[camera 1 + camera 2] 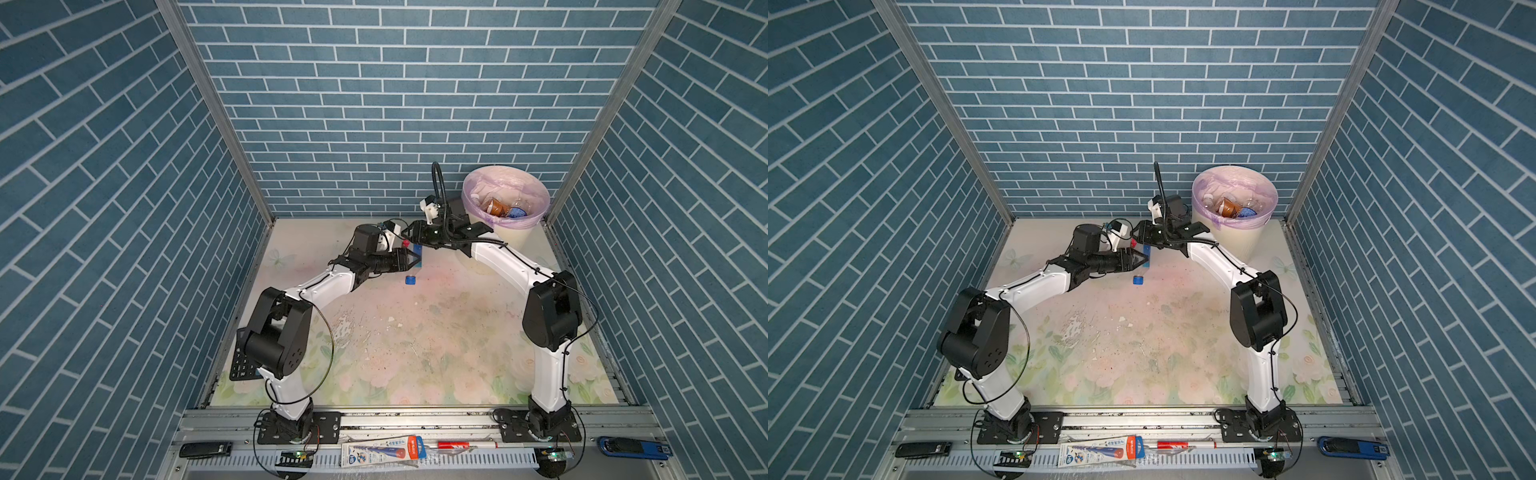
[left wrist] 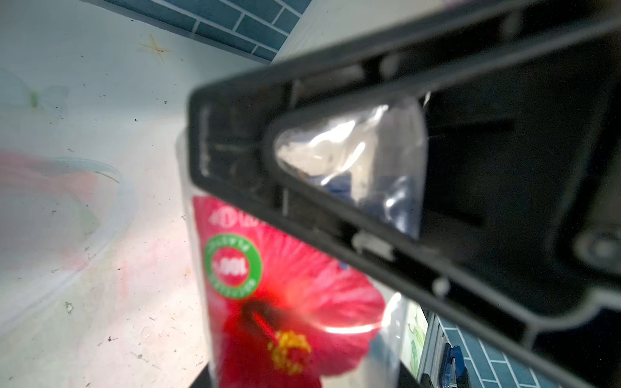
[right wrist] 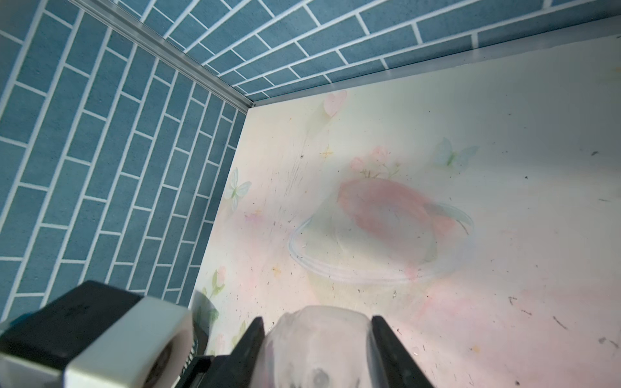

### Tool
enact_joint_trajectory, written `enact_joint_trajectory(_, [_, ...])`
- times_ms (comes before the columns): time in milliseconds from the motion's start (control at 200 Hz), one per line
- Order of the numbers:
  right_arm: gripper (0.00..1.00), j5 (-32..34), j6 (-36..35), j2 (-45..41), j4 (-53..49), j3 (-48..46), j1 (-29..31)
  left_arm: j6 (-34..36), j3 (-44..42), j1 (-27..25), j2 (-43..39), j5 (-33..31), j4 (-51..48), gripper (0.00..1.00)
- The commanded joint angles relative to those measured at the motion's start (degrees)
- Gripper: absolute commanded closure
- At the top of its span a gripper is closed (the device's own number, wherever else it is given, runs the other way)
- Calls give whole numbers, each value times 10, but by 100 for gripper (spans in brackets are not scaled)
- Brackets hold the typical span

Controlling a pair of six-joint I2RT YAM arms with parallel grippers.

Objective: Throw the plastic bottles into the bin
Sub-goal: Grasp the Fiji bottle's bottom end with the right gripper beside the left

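- One black calculator (image 1: 240, 368) lies nearest us at the left edge of the table (image 1: 415, 353), half hidden under the left arm (image 1: 282, 328).
- Past the middle of the flowered tabletop, we find a single clear bottle (image 1: 414, 269) between the two grippers. It is tilted, with its blue cap (image 1: 411, 280) pointing back toward us, and we cannot tell whether it touches the table.
- Against its left side is the left gripper (image 1: 415, 261). Its wrist view shows one black finger (image 2: 232, 141) close over the bottle's red flower label (image 2: 302, 295), and the jaws stand about half open, but we cannot tell whether they grip.
- Just beyond, the right gripper (image 3: 317, 334) has its jaws closed onto the bottle's clear far end, a finger pressed to each side.
- Farthest off, in the right corner, stands the bin (image 1: 515, 239), with several thrown bottles (image 1: 496, 206) lying inside its lilac bag.
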Motion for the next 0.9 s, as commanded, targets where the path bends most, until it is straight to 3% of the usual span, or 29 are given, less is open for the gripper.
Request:
enact_joint_trajectory(0, [60, 33, 14, -28, 2, -23, -22, 5, 8, 13, -26, -20, 5, 40])
enact_joint_trajectory(270, [65, 39, 37, -33, 19, -20, -21, 3, 2, 5, -22, -18, 12, 34])
enact_joint_trajectory(895, [67, 23, 81, -39, 53, -21, -20, -20, 0, -18, 12, -15, 52, 19])
